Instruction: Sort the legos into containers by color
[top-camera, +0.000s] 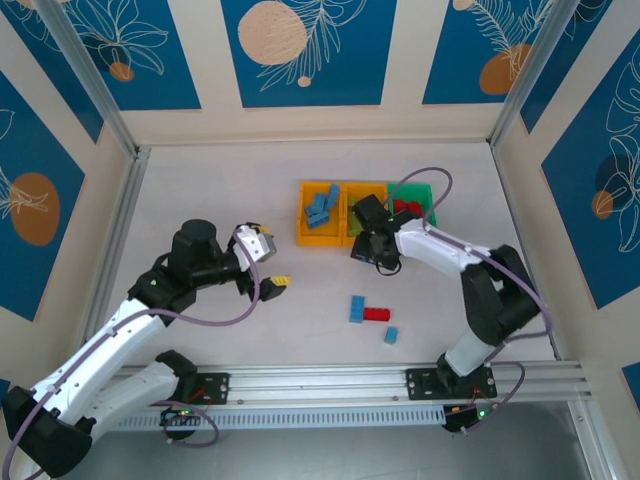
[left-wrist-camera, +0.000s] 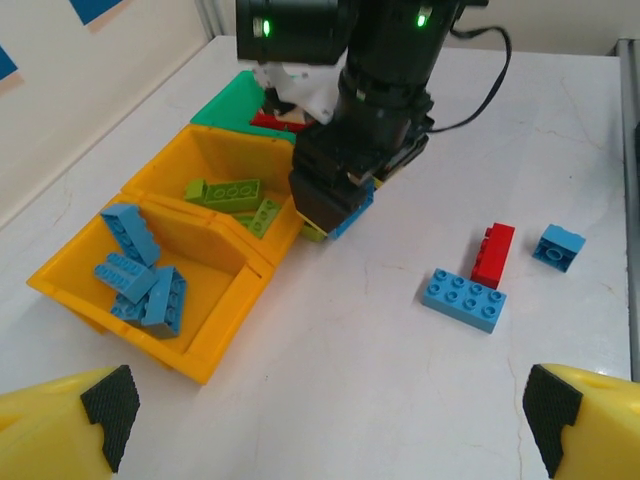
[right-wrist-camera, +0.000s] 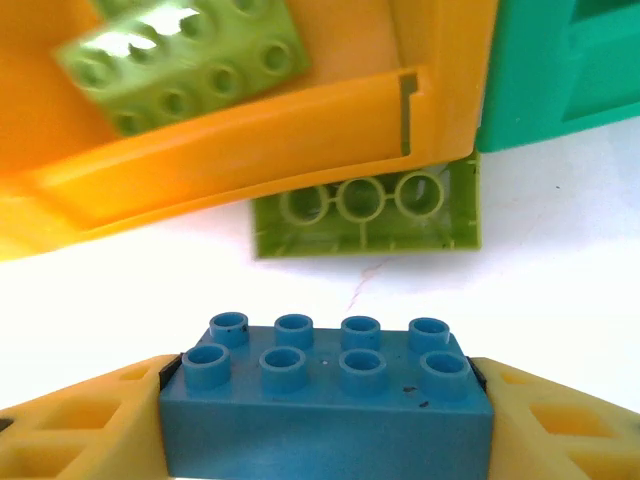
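Note:
My right gripper (right-wrist-camera: 325, 425) is shut on a light blue eight-stud lego (right-wrist-camera: 325, 395), pads on both its ends, just in front of the containers. Beyond it a lime lego (right-wrist-camera: 365, 212) lies upside down on the table against the middle orange-yellow bin (right-wrist-camera: 230, 140), beside the green bin (right-wrist-camera: 560, 90). From above, the right gripper (top-camera: 375, 250) sits at the bins' near edge. The left orange-yellow bin (left-wrist-camera: 150, 345) holds several blue legos, the middle bin (left-wrist-camera: 200, 145) holds lime ones, and red shows in the green bin (left-wrist-camera: 232, 105). My left gripper (left-wrist-camera: 325, 415) hangs open over bare table.
Three loose legos lie on the table near the right arm: a blue eight-stud brick (left-wrist-camera: 463, 299), a red brick (left-wrist-camera: 493, 254) touching it, and a small blue brick (left-wrist-camera: 558, 246). The right arm's cable loops over the green bin (top-camera: 420, 195). Walls enclose the table.

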